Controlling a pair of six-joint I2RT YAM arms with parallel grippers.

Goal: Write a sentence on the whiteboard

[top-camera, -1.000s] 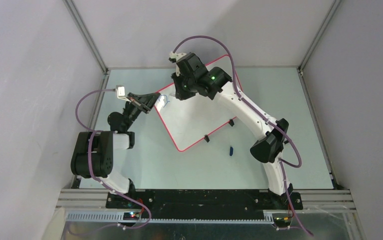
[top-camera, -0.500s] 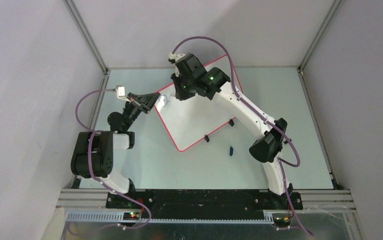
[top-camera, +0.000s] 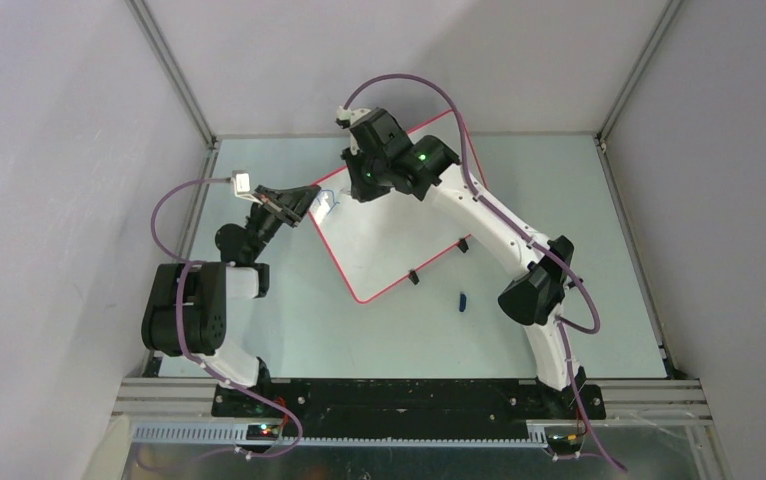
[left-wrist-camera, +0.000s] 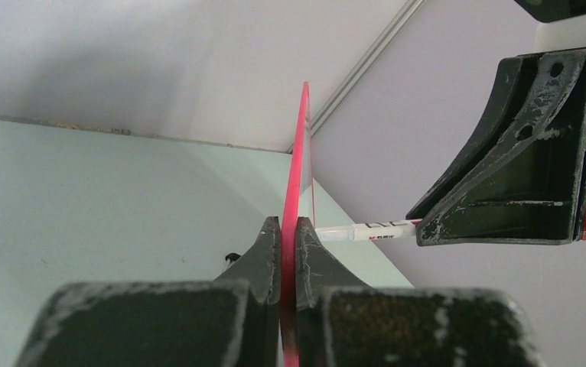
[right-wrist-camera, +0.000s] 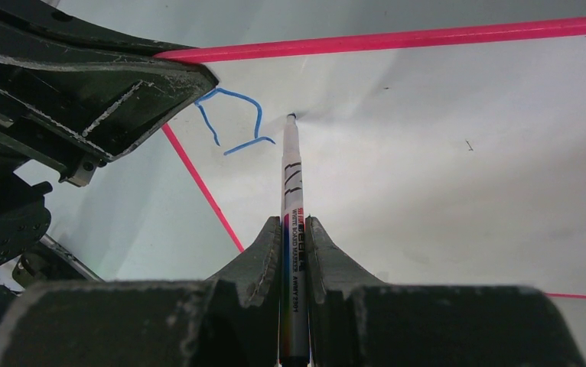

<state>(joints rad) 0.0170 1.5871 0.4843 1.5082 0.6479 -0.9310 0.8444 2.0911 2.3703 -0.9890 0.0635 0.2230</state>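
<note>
The whiteboard (top-camera: 389, 235) stands tilted on the table, white with a red-pink rim and two black clip feet (top-camera: 413, 277). My left gripper (top-camera: 309, 207) is shut on its left edge; the left wrist view shows the rim (left-wrist-camera: 296, 176) edge-on between the fingers (left-wrist-camera: 255, 256). My right gripper (top-camera: 354, 180) is shut on a whiteboard marker (right-wrist-camera: 291, 191), its tip touching the board (right-wrist-camera: 443, 153). One blue letter, a rough "D" (right-wrist-camera: 232, 122), stands at the board's top left corner. The rest of the sentence is not on the board.
A small blue marker cap (top-camera: 462, 300) lies on the pale green table (top-camera: 599, 300) in front of the board. Grey walls and metal frame posts (top-camera: 174, 80) enclose the table. The right gripper also shows in the left wrist view (left-wrist-camera: 527, 168), with the marker (left-wrist-camera: 366, 229).
The right arm has shifted very slightly down over the board's upper left. The left arm and the board have not moved.
</note>
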